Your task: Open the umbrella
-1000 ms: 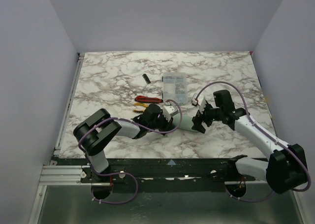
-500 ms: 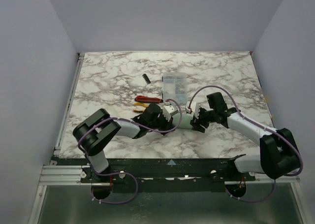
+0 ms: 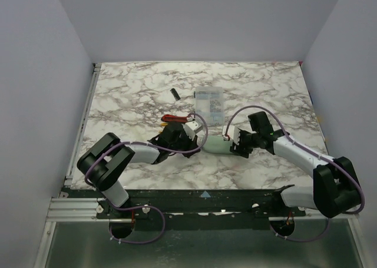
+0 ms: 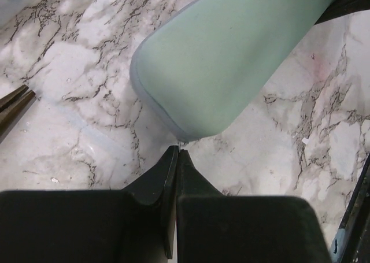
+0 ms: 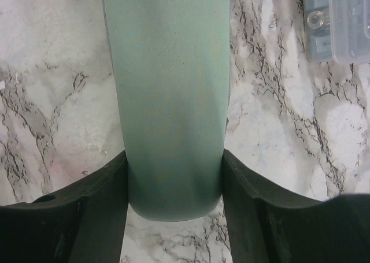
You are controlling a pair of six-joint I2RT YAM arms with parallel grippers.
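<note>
Umbrella [image 3: 215, 145], folded up in its mint-green case [image 5: 167, 101], lies flat on the marble table [image 3: 135, 85], near the front edge and about midway across, stretched between the 2 arms. From where I stand, the right gripper [image 5: 173, 179] straddles one end of that case. Its 2 black fingers [image 5: 110, 199] are part-way apart and press against both sides of the fabric, so it has hold of the umbrella there. At the opposite, rounded end sits the left gripper [image 4: 178, 153]. Its tips are pinched tight together and touch the seam of the case. I cannot tell whether they nip a bit of the edge or merely rest against it. Both forearms lie low over the marble, angled inward toward each other. Just behind the umbrella, toward the back wall, rests a clear plastic box [image 3: 209, 103] of small parts. A red-handled tool [image 3: 175, 119] lies to the left of the box, close to the left wrist. A small black piece [image 3: 174, 93] sits farther back, well apart from the case.
</note>
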